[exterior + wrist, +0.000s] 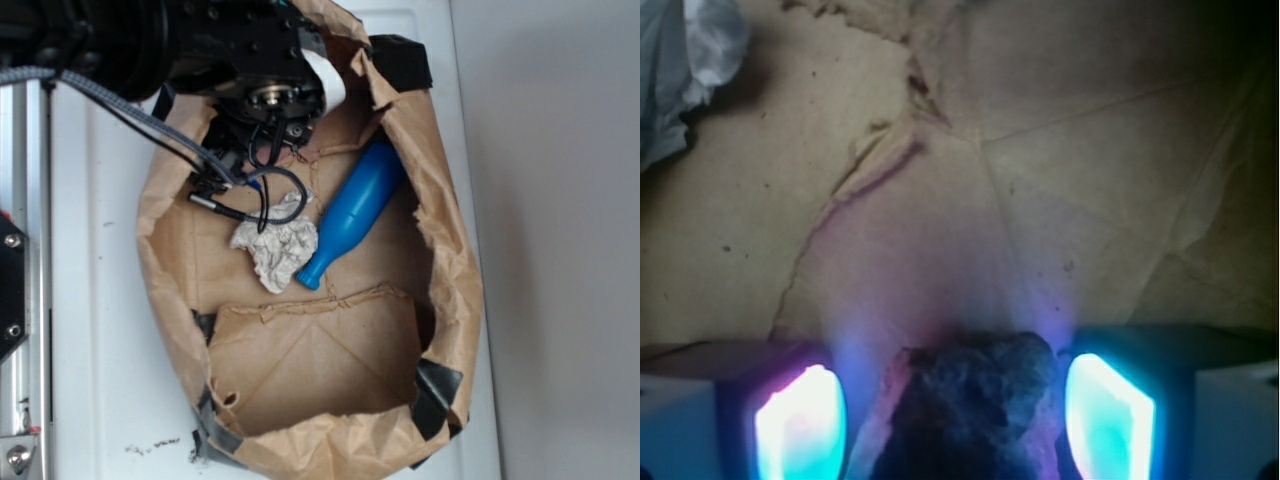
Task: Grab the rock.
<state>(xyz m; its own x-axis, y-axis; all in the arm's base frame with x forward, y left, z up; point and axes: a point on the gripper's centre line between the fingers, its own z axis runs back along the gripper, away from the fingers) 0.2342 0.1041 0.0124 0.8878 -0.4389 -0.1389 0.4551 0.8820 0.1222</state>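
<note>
While the arm crowds the 11 o'clock corner of the torn paper bag (pixel 455 260), a crumpled paper wad (pixel 277 250) sits mid-bag with a blue bottle (pixel 355 212) touching it at its 2 o'clock, cables draped over the wad. Wrist view: the gripper (pixel 955 415) is partly open, glowing pads (pixel 800 425) either side of the rock (pixel 965 410), which sits between them at 6 o'clock. Can't tell if they're actually touching it.

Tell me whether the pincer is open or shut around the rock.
Open: in the wrist view the rock sits between the pincer's glowing pads, with gaps visible on both sides.
</note>
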